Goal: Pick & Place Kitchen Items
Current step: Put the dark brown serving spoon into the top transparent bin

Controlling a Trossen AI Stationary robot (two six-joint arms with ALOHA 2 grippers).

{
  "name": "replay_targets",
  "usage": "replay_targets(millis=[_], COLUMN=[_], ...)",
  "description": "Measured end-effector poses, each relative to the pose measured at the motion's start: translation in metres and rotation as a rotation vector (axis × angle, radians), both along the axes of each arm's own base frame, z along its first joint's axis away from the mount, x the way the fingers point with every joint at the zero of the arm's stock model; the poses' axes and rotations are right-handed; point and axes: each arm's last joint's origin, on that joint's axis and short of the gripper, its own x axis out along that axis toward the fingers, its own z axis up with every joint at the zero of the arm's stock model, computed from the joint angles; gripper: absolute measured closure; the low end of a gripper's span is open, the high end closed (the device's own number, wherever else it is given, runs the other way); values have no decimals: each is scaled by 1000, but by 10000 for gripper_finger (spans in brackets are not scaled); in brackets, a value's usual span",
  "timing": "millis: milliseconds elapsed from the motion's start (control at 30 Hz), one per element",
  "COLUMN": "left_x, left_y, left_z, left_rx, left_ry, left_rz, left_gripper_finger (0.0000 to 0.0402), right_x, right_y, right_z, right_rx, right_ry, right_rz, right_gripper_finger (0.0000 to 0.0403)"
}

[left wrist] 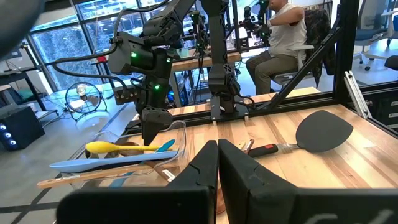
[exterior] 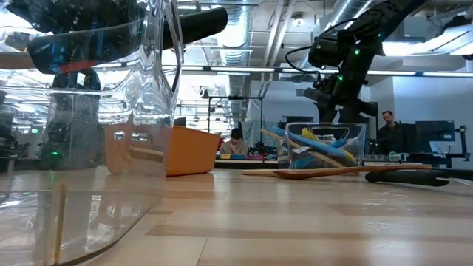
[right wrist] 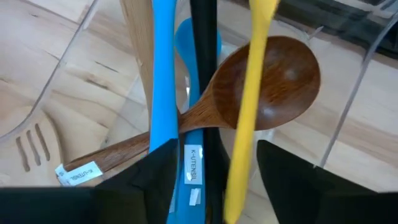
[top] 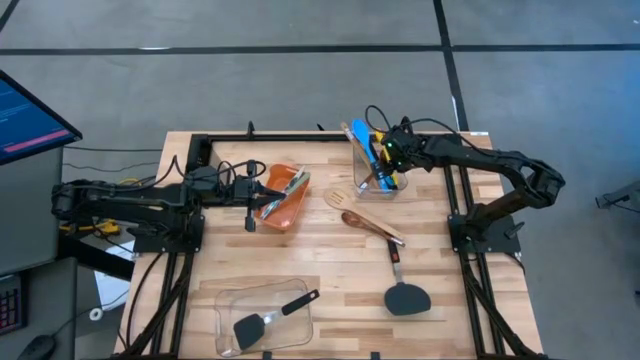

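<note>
- A busy workshop behind, a seated person at a far desk, and up front the slatted wooden bench [top: 330, 270] with utensils scattered across it.
- Right gripper [top: 388, 155] hangs directly over the clear container [top: 378, 172] at the far side, jaws apart, straddling the bundle inside.
- In that container: a blue spoon [right wrist: 163, 81], a yellow spoon [right wrist: 252, 93], a dark wooden spoon [right wrist: 267, 81] and a slim black handle, all crossing one another.
- Looks like a release just made; judged from the spread jaws, nothing is gripped.
- To finish well: lift straight up, clear of the leaning handles, so no finger snags the yellow handle and tips the container.
- Waiting on the bench: a slotted wooden turner [top: 335, 198], a wooden spoon [top: 372, 226], and a black spatula [top: 404, 296] nearer the front.
- A second black spatula [top: 262, 322] lies in the front clear tray [top: 228, 300].
- Left gripper [top: 251, 213] sits over the orange bin [top: 285, 205], jaws together, idle.
</note>
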Motion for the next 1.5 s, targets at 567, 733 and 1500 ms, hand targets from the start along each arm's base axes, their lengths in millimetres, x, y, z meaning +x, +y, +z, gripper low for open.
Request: replay_targets(millis=[567,733,1500], left_x=[0,0,0], left_y=[0,0,0], left_z=[0,0,0], left_rx=[0,0,0], left_ry=[0,0,0], left_rz=[0,0,0], left_gripper_finger=[401,401,401], right_x=[10,15,29], right_y=[3,14,133], right_z=[53,66,97], right_rx=[93,114,190], right_ry=[-9,13,226], right_rz=[115,249,704], right_gripper_finger=[249,281,361])
